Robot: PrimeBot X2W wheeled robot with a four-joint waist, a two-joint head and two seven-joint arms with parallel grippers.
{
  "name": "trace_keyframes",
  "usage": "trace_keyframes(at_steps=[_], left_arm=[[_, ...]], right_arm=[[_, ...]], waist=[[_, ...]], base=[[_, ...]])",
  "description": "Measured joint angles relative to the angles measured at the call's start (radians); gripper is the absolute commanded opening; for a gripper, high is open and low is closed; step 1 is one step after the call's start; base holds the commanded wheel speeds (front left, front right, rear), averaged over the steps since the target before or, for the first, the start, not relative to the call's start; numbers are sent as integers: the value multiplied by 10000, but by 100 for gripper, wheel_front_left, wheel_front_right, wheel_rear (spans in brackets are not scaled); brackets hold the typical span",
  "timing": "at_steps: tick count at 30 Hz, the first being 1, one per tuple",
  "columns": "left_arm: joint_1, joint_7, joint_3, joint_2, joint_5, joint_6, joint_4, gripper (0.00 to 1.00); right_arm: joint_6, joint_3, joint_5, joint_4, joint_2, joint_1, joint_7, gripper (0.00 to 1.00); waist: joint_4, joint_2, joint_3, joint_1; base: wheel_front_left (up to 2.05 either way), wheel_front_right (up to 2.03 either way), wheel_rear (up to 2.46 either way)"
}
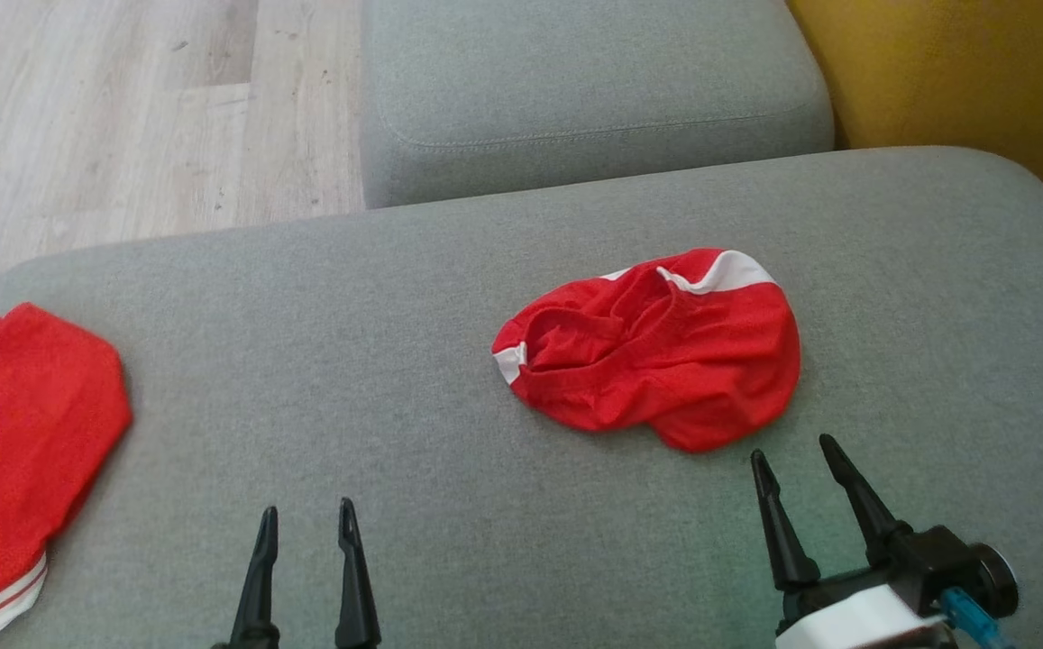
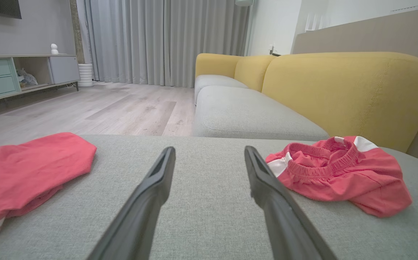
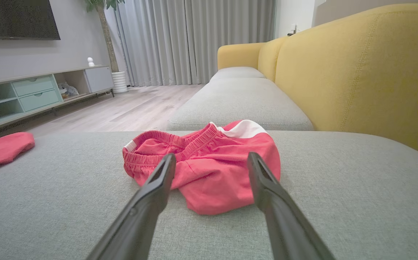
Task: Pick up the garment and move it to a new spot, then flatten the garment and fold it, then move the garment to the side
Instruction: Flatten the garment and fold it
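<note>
While both pairs of long dark fingers stand spread and empty over the broad grey woven-fabric seat cushion (image 1: 377, 379), the crumpled red fabric shorts with white side panels and a gathered elastic waistband (image 1: 656, 351) lie in a heap right of the cushion's centre, directly ahead of the right gripper (image 1: 792, 448). Its fingertips stop just short of the heap's near edge and appear not to touch it. From the right wrist, the cloth sits squarely between and beyond the two fingers.

The left gripper (image 1: 307, 507) is well apart from the shorts, which lie off to its right. The right arm is plainly the nearer and looks the likelier to make the pick.

The heap's long axis runs across the head view, from a white patch at its left end to a white band at its far right, roughly crosswise to the right gripper's fingers. The waistband opening faces up and to the left, so a reach forward and down should meet the near lobe of fabric first.

A second red garment with a white striped hem (image 1: 25, 433) lies flatter at the cushion's left edge, well clear. Beyond are another grey seat cushion (image 1: 593, 81), a mustard-yellow upholstered backrest (image 1: 954, 72), pale wood-plank flooring (image 1: 124, 108), grey floor-length curtains (image 2: 165, 39) and a low media cabinet with pale green drawers (image 2: 13, 76).
</note>
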Motion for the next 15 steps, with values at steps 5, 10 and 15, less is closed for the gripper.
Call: trace_keyframes(at_steps=[5, 10, 15], left_arm=[[0, 0, 0, 0, 63, 0, -2, 100], [-1, 0, -12, 0, 194, -8, -6, 100], [-3, 0, -48, 0, 230, 0, 2, 100]], right_arm=[[0, -2, 0, 0, -2, 0, 0, 100], [0, -2, 0, 0, -6, -1, 0, 100], [0, -25, 4, 0, -8, -2, 0, 100]], waist=[[60, 0, 23, 0], [106, 0, 51, 0], [142, 0, 63, 0]], base=[[0, 0, 0], [0, 0, 0], [0, 0, 0]])
